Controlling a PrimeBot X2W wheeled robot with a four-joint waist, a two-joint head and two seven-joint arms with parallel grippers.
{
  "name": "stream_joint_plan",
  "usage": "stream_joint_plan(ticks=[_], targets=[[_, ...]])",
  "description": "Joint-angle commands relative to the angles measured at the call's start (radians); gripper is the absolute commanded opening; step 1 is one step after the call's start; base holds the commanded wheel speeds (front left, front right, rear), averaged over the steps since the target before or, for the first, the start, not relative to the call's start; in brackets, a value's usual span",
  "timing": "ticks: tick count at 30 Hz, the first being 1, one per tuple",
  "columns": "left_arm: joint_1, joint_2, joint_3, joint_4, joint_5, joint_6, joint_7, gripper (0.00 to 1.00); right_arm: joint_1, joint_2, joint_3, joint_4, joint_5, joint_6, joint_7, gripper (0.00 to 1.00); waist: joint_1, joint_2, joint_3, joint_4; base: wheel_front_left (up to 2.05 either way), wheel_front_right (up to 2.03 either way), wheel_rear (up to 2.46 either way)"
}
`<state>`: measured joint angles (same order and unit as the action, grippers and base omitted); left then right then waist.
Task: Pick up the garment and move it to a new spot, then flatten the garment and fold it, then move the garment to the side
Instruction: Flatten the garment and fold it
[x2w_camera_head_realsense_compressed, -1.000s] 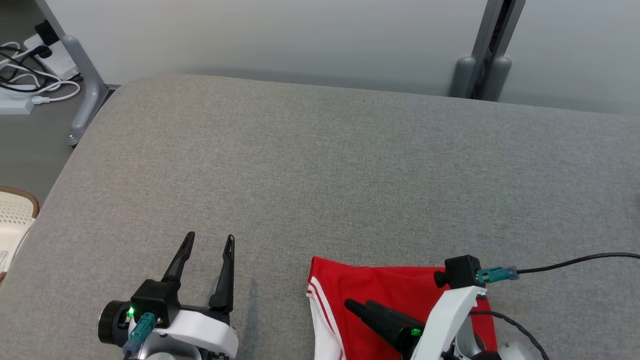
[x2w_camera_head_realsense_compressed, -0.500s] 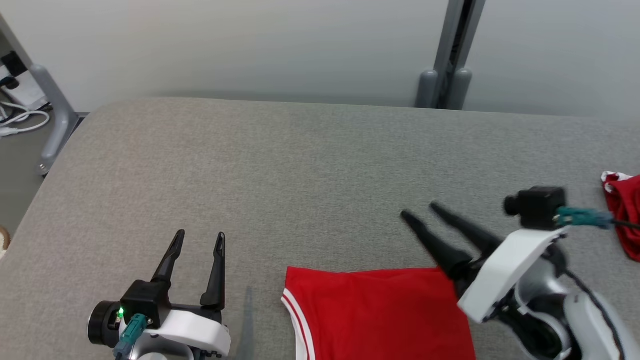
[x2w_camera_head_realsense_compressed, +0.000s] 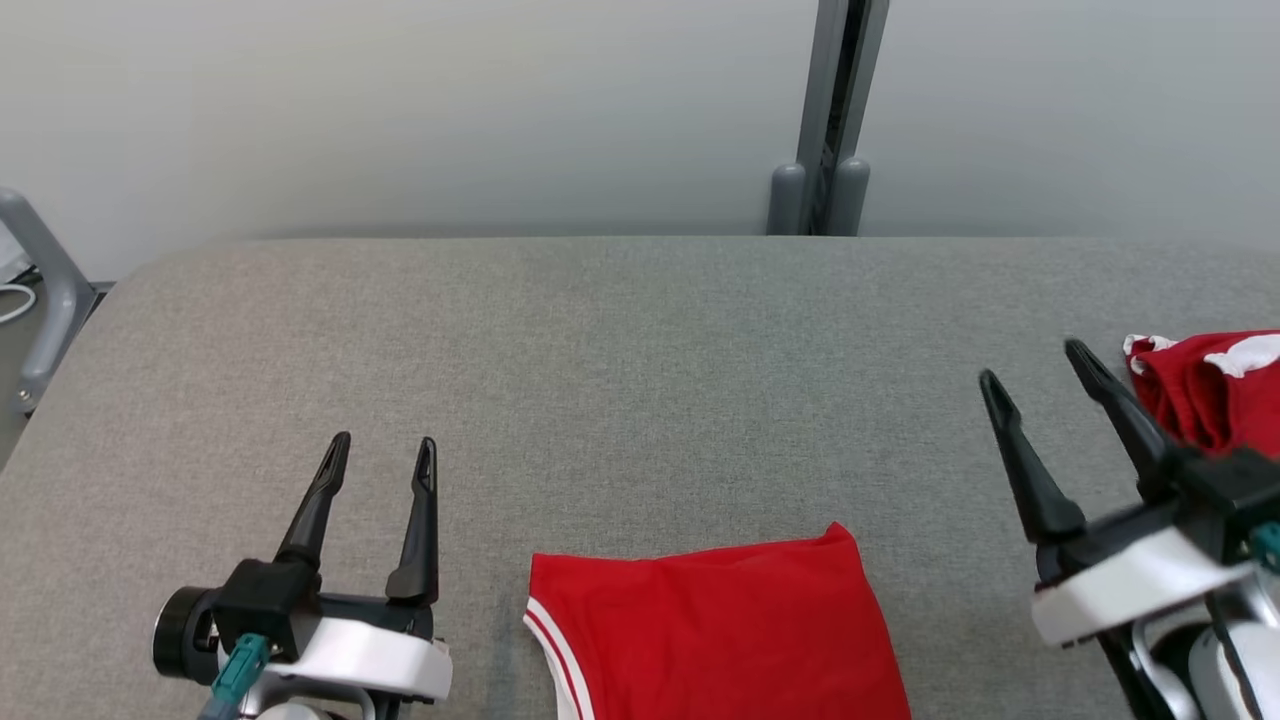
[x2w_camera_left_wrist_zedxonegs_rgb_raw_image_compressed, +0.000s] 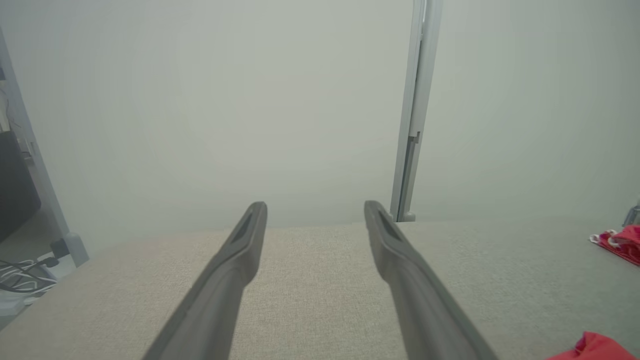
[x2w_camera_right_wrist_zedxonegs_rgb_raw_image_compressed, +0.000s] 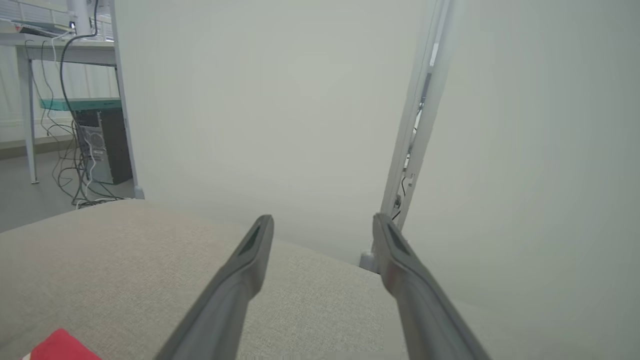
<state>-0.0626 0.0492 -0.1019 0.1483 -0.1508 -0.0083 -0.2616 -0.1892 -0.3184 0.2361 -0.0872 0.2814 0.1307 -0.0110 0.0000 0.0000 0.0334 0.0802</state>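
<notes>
I see the flat red fabric garment with white trim lying at the near edge of the grey cloth-covered table, between my claws. My left gripper and right gripper both gape wide, empty (a crumpled red cloth sits beside the right one).

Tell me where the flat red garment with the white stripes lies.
In the head view the flat red garment lies on the grey surface at bottom centre, between the left gripper and the right gripper, touching neither.
</notes>
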Motion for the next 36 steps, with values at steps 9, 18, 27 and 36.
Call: stream_joint_plan(ticks=[9,18,27,36], targets=[[0.079,0.004,0.039,-0.067,0.021,0.013,-0.003,1.0,0.189,0.16,-0.163,0.129,-0.103,0.0,-0.218,1.0,0.0,0.0,-0.036,-0.034,0.0,0.0,0.0],[0.148,0.003,0.06,-0.094,0.021,0.033,-0.003,1.0,0.241,0.212,-0.178,0.197,-0.123,0.0,-0.249,1.0,0.0,0.0,-0.037,-0.044,0.0,0.0,0.0],[0.17,0.004,0.037,-0.088,0.01,0.035,-0.003,1.0,0.252,0.23,-0.167,0.247,-0.119,0.0,-0.256,1.0,0.0,0.0,-0.033,-0.034,0.0,0.0,0.0],[0.158,0.004,0.035,-0.087,0.012,0.036,-0.003,1.0,0.248,0.201,-0.116,0.313,-0.033,0.0,-0.235,1.0,0.0,0.0,-0.031,-0.024,0.0,0.0,0.0]])
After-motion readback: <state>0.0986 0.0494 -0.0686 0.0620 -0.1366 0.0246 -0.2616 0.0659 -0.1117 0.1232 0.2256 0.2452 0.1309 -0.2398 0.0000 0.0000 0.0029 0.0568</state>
